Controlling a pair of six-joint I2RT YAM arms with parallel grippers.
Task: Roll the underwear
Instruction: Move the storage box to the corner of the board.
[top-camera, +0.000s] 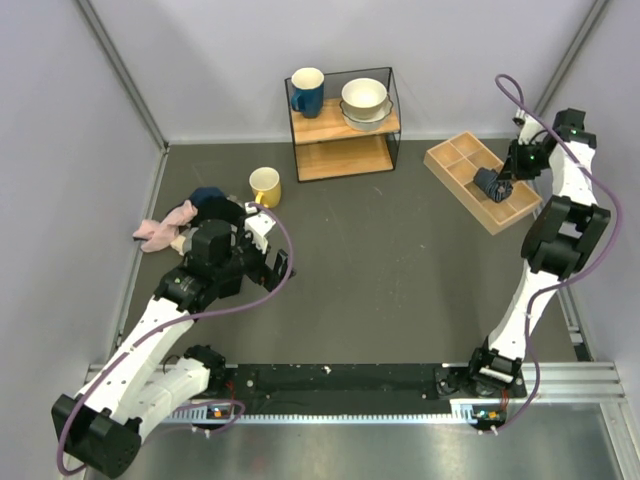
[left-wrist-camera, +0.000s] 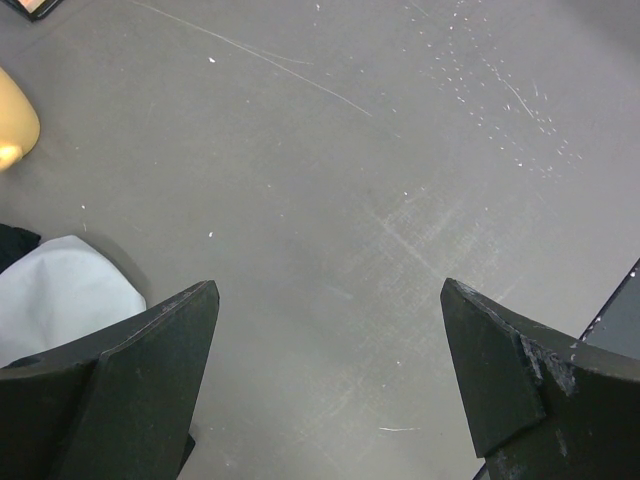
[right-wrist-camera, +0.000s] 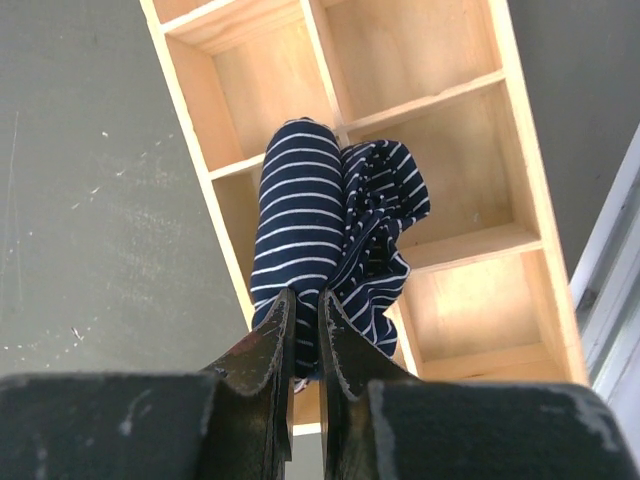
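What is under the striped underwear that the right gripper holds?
The wooden tray lies below it, visible compartments empty. The underwear, held by the right gripper, hides part of the middle compartments' floors.

Both arms are wearing white shells over black joints, the left arm (top-camera: 150, 340) standing at the left end of the black rail (top-camera: 340, 378), the right arm (top-camera: 530, 290) at its right end. A purple cable (top-camera: 289, 255) is looping along each. Black wedge-shaped fingers (left-wrist-camera: 150, 380) are showing pale scuffs.

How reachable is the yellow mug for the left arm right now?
Probably yes. The left gripper is open over bare table, the yellow mug stands upright close by, and nothing visible lies between them.
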